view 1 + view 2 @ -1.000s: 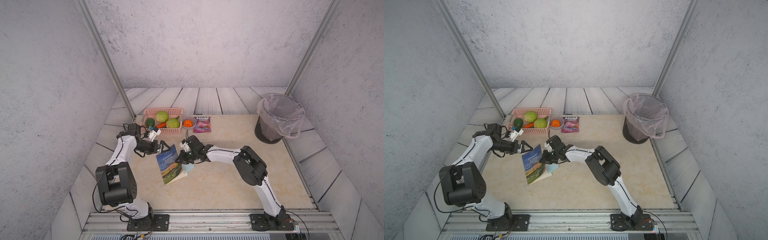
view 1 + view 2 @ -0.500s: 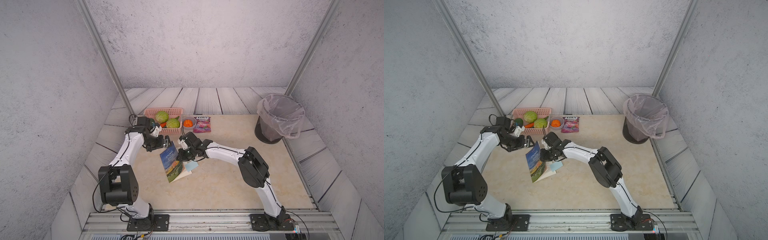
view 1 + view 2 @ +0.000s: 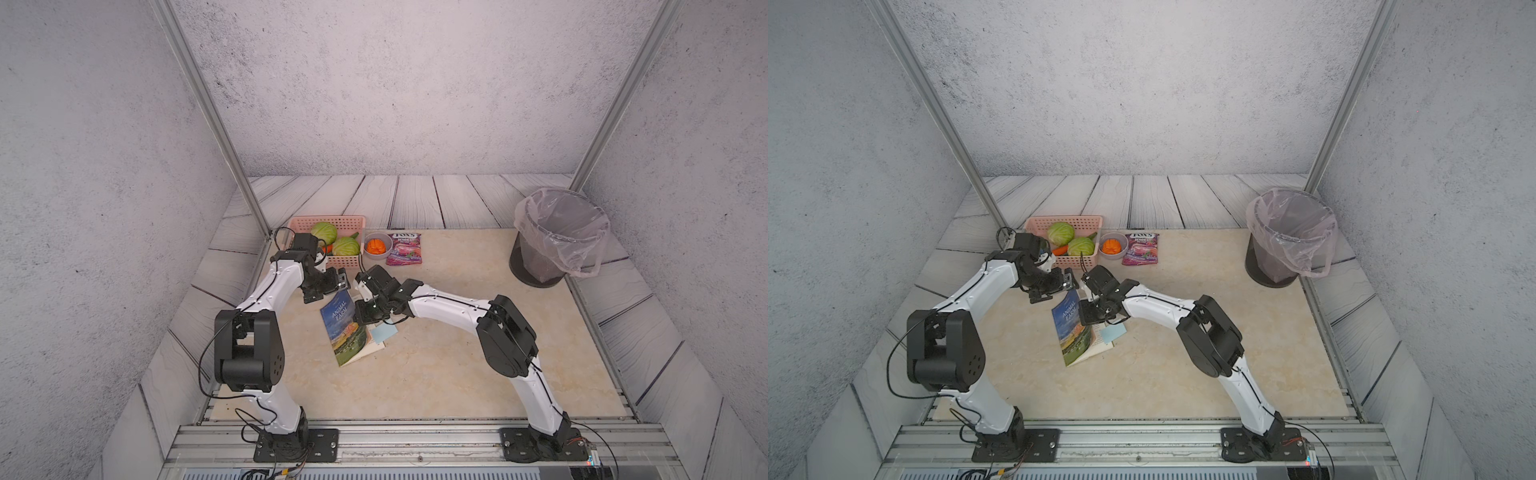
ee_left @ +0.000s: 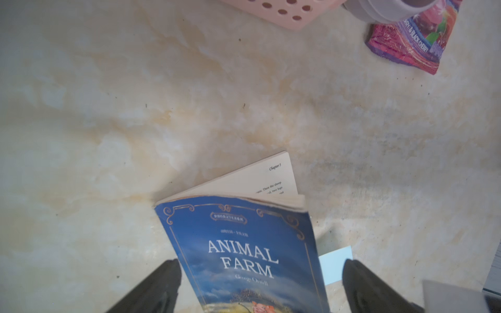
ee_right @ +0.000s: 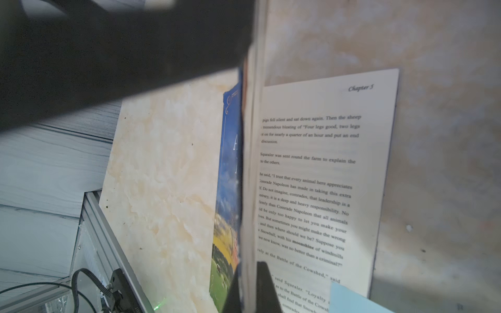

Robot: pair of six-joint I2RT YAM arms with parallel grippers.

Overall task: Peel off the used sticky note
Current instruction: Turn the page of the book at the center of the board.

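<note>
Two jobs: right gripper (image 3: 366, 312), clamped on the book (image 3: 345, 328) by its cover, should hold it up. Left gripper (image 4: 259, 271), jaws apart, should pinch the raised cover at its top edge.

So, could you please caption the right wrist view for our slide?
Right gripper holds the book open, exposing the blue sticky note.

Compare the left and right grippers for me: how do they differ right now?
The left gripper is open and holds nothing; the right gripper is shut on the raised front cover of the book. The left gripper's fingers straddle the book without visibly touching it; the right gripper clamps it. Shared: neither touches the blue sticky note.
</note>
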